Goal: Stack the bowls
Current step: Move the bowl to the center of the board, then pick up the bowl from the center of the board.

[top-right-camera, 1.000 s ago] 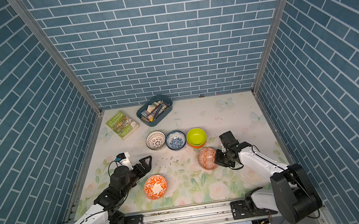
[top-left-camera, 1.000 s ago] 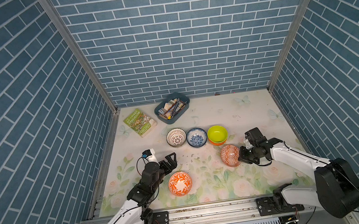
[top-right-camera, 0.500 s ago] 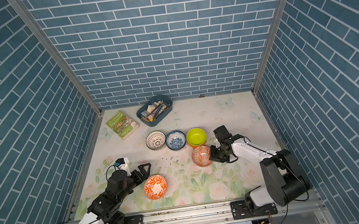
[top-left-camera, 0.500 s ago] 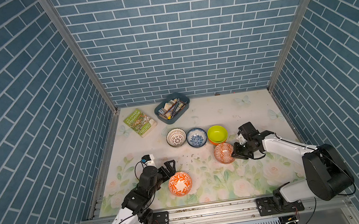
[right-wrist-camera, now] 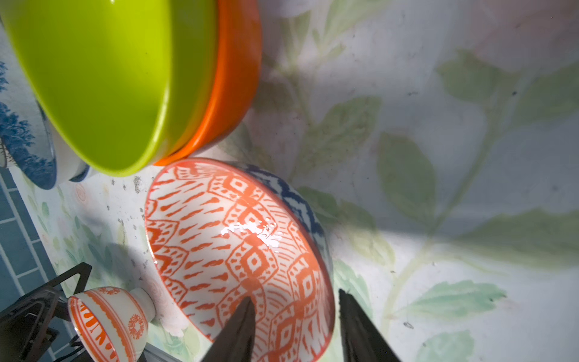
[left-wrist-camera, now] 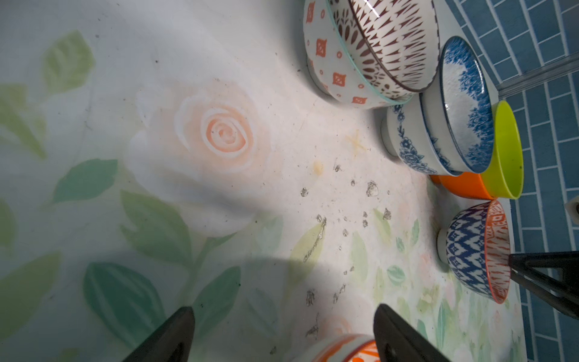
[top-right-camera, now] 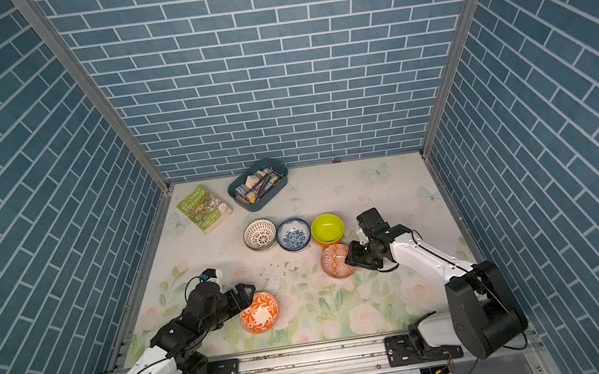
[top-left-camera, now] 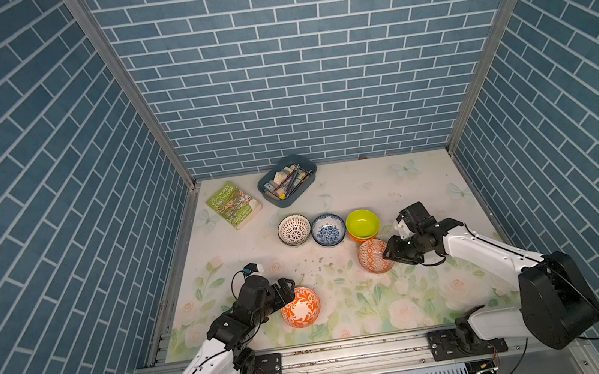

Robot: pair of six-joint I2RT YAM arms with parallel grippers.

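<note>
Beside the lime-green bowl (top-left-camera: 362, 222), already nested in a plain orange bowl (right-wrist-camera: 238, 78), the diamond-patterned bowl (top-left-camera: 374, 258) sits on the worktop (top-left-camera: 368, 186); the right pincer (right-wrist-camera: 295, 294) straddles its rim, jaws apart, not gripping. The left pincer (left-wrist-camera: 284, 307), spread wide, brackets the scroll-patterned bowl (top-left-camera: 301, 307), probably for pickup.

walls (top-left-camera: 314, 76): blue brick, three sides | floral mat (top-left-camera: 385, 310): pale, underfoot | metal rail (top-left-camera: 351, 354): front edge
</note>
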